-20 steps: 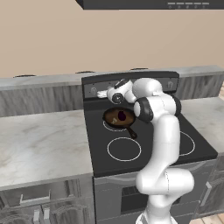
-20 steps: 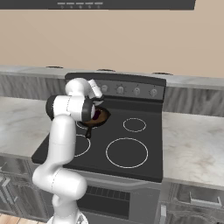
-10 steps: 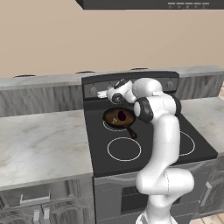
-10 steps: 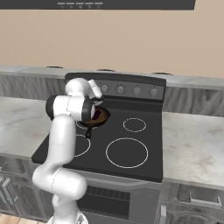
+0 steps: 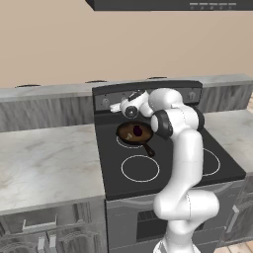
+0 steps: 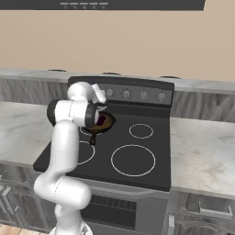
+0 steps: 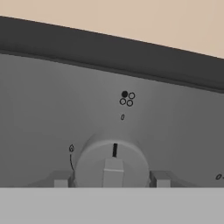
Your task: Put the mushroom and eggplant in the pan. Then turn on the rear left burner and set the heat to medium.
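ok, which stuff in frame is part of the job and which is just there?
Job: pan on the rear left ring, eggplant in it, stove knob, gripper straddling that knob.
Just there: front left ring, right rings, counters, other knobs.

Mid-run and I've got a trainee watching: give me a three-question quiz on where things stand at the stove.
1. True or false: the eggplant lies in the pan.
2. The gripper faces: A) a control knob B) the pan's handle C) the counter.
3. Fill in: the fingertips stand on either ____ of the knob.

Key: 1 true; 2 A; 3 side.
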Controlling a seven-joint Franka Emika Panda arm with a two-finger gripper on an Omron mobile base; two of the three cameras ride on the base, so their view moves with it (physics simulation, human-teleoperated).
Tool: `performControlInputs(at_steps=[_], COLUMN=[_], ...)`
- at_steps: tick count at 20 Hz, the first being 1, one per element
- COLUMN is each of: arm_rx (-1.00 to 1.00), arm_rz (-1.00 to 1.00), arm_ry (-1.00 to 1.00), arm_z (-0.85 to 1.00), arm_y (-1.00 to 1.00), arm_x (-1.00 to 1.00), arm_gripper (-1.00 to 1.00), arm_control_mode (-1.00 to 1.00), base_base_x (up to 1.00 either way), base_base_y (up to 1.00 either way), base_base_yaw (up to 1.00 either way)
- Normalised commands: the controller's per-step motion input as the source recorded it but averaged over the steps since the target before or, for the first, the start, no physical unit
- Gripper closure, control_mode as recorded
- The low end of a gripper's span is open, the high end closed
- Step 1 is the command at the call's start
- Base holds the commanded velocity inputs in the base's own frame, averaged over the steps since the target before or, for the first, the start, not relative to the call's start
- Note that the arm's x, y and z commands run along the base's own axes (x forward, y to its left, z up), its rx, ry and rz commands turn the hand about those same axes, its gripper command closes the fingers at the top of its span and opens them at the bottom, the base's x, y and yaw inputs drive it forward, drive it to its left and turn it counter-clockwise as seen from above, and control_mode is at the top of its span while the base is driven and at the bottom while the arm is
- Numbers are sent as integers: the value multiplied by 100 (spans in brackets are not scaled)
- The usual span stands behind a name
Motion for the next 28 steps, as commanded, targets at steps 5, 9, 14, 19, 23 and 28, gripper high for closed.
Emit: performControlInputs(at_steps=[5,9,14,19,23,28], arm_rx=[-14,-22,-25,-24,-24,-26], arm_rz=[4,8,9,9,10,13], arm_ry=[0,0,0,0,2,1], arm_z=[-11,-16,-27,-40,-46,-40], arm_y=[-15,-5,-1,-2,-6,-15], arm_x=[0,0,2,1,12,19], arm_gripper=[100,100,100,100,100,100], arm_control_mode=[-100,-100,-100,-100,-100,-100], base_base_x=[0,0,0,0,0,0], base_base_y=[0,0,0,0,0,0], base_base_yaw=[0,0,0,0,0,0])
